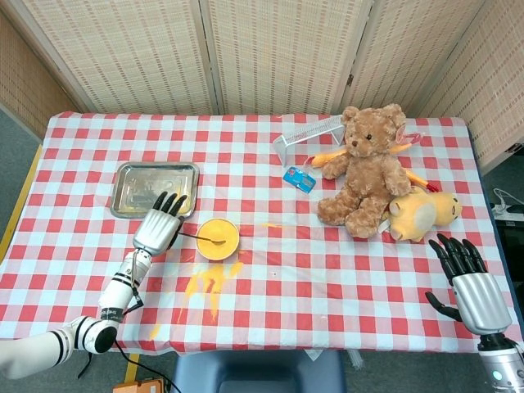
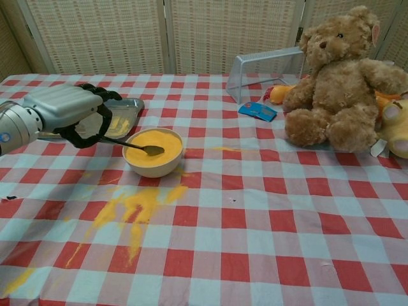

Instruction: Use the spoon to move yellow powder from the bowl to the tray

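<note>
My left hand (image 2: 64, 111) (image 1: 158, 228) holds a metal spoon (image 2: 137, 147) by its handle; the spoon's head lies over the yellow powder inside the white bowl (image 2: 153, 167) (image 1: 218, 239). The steel tray (image 1: 155, 188) (image 2: 125, 115) sits just behind my left hand, with a little yellow powder in it. My right hand (image 1: 468, 282) hovers over the table's near right corner, fingers spread, holding nothing; only the head view shows it.
Spilled yellow powder (image 2: 131, 207) streaks the checked cloth in front of the bowl. A brown teddy bear (image 2: 341, 83), a yellow plush (image 1: 422, 213), a blue packet (image 2: 257, 111) and a clear rack (image 2: 261, 70) stand at the right and back.
</note>
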`<control>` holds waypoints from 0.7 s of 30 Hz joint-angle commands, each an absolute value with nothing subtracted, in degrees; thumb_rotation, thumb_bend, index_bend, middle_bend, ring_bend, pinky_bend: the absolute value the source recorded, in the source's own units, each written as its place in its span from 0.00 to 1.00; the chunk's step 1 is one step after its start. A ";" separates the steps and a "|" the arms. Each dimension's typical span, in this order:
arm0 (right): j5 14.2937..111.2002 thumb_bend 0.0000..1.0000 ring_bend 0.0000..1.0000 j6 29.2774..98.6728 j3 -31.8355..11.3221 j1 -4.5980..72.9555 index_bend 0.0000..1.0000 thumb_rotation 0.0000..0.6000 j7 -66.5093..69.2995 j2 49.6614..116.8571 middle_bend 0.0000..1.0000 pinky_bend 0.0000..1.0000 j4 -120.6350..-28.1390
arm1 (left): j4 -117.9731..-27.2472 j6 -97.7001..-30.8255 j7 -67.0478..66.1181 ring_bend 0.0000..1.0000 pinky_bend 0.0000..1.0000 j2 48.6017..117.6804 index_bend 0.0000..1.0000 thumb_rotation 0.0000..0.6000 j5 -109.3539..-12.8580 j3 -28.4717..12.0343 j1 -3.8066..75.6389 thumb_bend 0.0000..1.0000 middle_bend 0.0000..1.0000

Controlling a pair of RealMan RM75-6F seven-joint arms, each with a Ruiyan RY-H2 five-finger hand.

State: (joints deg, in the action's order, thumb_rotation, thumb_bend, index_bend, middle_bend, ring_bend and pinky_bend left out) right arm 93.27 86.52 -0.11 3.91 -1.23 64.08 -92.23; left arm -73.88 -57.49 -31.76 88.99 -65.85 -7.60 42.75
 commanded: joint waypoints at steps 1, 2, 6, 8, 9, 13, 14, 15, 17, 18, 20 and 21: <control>93.25 0.15 0.00 86.50 -0.12 3.92 0.00 1.00 -1.25 64.10 0.00 0.00 -92.21 | -73.94 -57.55 -31.68 0.00 0.04 88.95 0.58 1.00 -65.93 -7.60 42.71 0.47 0.03; 93.26 0.15 0.00 86.50 -0.12 3.92 0.00 1.00 -1.25 64.10 0.00 0.00 -92.21 | -73.95 -57.58 -31.65 0.00 0.04 88.94 0.59 1.00 -65.96 -7.60 42.71 0.46 0.04; 93.23 0.15 0.00 86.43 -0.12 3.95 0.00 1.00 -1.37 64.14 0.00 0.00 -92.22 | -74.17 -57.93 -31.05 0.00 0.04 88.88 0.62 1.00 -66.49 -7.56 42.55 0.47 0.05; 93.21 0.15 0.00 86.42 -0.14 3.96 0.00 1.00 -1.44 64.15 0.00 0.00 -92.24 | -74.18 -58.04 -30.66 0.00 0.04 88.84 0.64 1.00 -66.71 -7.60 42.49 0.48 0.06; 93.21 0.15 0.00 86.42 -0.13 3.96 0.00 1.00 -1.44 64.16 0.00 0.00 -92.22 | -74.19 -58.13 -30.54 0.00 0.04 88.83 0.65 1.00 -66.79 -7.62 42.45 0.48 0.06; 93.21 0.15 0.00 86.38 -0.12 3.96 0.00 1.00 -1.47 64.15 0.00 0.00 -92.24 | -74.18 -58.67 -29.91 0.00 0.03 88.90 0.67 1.00 -67.30 -7.81 42.34 0.50 0.08; 93.21 0.15 0.00 86.37 -0.12 3.97 0.00 1.00 -1.46 64.15 0.00 0.00 -92.26 | -74.16 -58.94 -29.76 0.00 0.04 88.93 0.68 1.00 -67.54 -7.86 42.29 0.51 0.08; 93.21 0.15 0.00 86.38 -0.12 3.97 0.00 1.00 -1.47 64.13 0.00 0.00 -92.29 | -74.15 -59.09 -29.69 0.00 0.04 88.96 0.69 1.00 -67.67 -7.89 42.27 0.52 0.09; 93.22 0.15 0.00 86.35 -0.09 3.96 0.00 1.00 -1.45 64.09 0.00 0.00 -92.28 | -74.22 -59.36 -29.59 0.00 0.03 89.14 0.71 1.00 -67.53 -8.13 42.18 0.55 0.10; 93.26 0.15 0.00 86.39 -0.09 3.96 0.00 1.00 -1.43 64.08 0.00 0.00 -92.30 | -74.27 -59.39 -29.50 0.00 0.03 89.24 0.72 1.00 -67.38 -8.27 42.16 0.56 0.11; 93.33 0.15 0.00 86.47 -0.07 3.93 0.00 1.00 -1.38 64.01 0.00 0.00 -92.36 | -74.22 -59.59 -29.93 0.00 0.04 89.44 0.74 1.00 -67.01 -8.47 42.12 0.59 0.12; 93.34 0.15 0.00 86.51 -0.06 3.91 0.00 1.00 -1.33 63.98 0.00 0.00 -92.34 | -74.24 -59.65 -30.13 0.00 0.04 89.49 0.75 1.00 -66.86 -8.54 42.10 0.62 0.13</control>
